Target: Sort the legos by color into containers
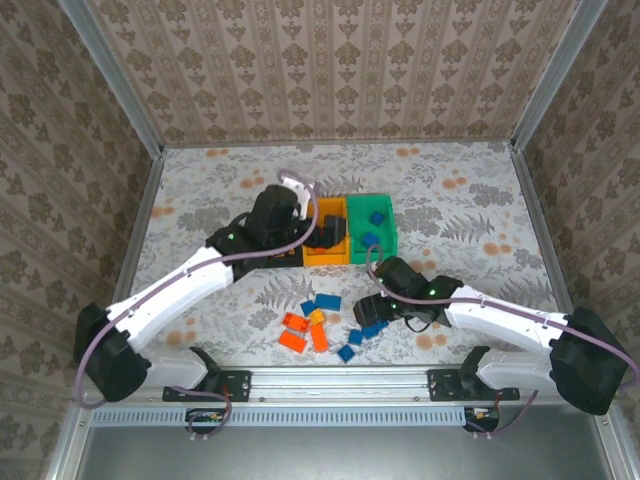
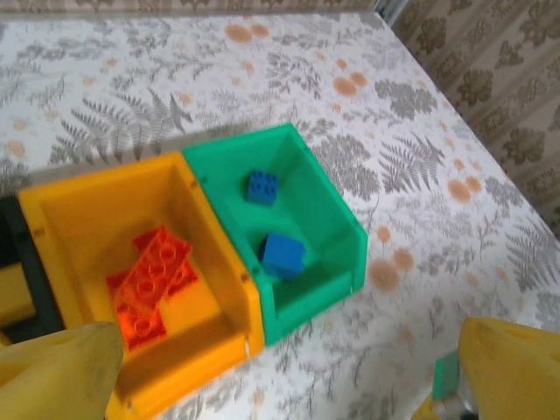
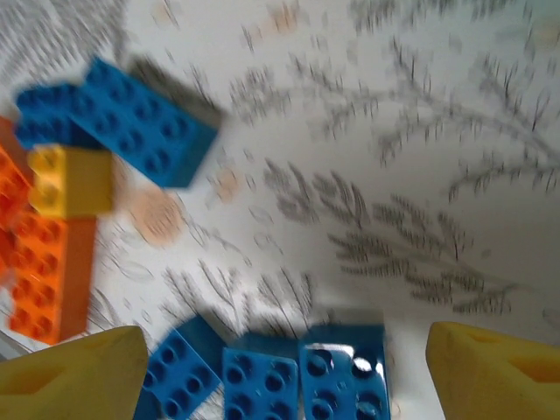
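Hovering over a fern-patterned desk (image 1: 450, 200), both tools stand wide
The left tool (image 2: 284, 381) gapes empty above the joined plastic bins: the yellow-orange bin (image 2: 61, 197) holds red-orange bricks (image 2: 149, 280), the green bin (image 2: 337, 219) two blue bricks (image 2: 280, 254). The right tool (image 3: 280, 372) spreads low over loose blue bricks (image 3: 341, 385) near the desk's front edge, beside orange and yellow bricks (image 3: 44, 280)
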You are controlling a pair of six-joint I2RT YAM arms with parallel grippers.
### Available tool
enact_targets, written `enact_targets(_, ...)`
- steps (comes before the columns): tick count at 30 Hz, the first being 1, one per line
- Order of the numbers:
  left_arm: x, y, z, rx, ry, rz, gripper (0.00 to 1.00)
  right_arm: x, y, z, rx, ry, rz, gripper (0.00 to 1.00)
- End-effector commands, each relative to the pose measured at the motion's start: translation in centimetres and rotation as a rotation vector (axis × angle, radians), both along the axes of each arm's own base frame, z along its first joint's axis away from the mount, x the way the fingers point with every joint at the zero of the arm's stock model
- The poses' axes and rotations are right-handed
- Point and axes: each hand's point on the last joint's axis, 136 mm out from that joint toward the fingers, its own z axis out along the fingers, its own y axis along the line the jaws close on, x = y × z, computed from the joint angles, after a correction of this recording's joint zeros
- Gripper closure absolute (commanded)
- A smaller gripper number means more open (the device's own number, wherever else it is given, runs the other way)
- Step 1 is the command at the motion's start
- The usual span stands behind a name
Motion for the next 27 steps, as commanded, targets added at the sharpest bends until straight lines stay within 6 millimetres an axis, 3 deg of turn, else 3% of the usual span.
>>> enact_targets(1, -1.6, 3.2, -3.3, 0.055, 0.068, 0.088, 0.0, -2.3, -1.2, -1.2, -0.077, 0.045, 0.018, 0.19)
enact_targets(9, -4.2, 7.8, -5.9, 0.073, 0.112, 0.187, 0.0, -9.0, 1.3, -1.4, -0.093, 0.156, 0.243, 0.3)
enact_targets(12, -4.5, 8.9, -6.5, 0.093, 0.125, 0.216, 0.0, -10.3, 2.7, -1.4, -0.115, 0.157, 0.33, 0.33)
enact_targets(19, -4.4, 10.8, -6.2, 0.076, 0.128, 0.267, 0.0, -10.6, 6.0, -1.5, -0.123, 0.153, 0.432, 0.33)
enact_targets(27, -4.6, 11.7, -6.1, 0.078, 0.126, 0.285, 0.0, -9.2, 7.4, -2.8, -0.208, 0.126, 0.453, 0.35)
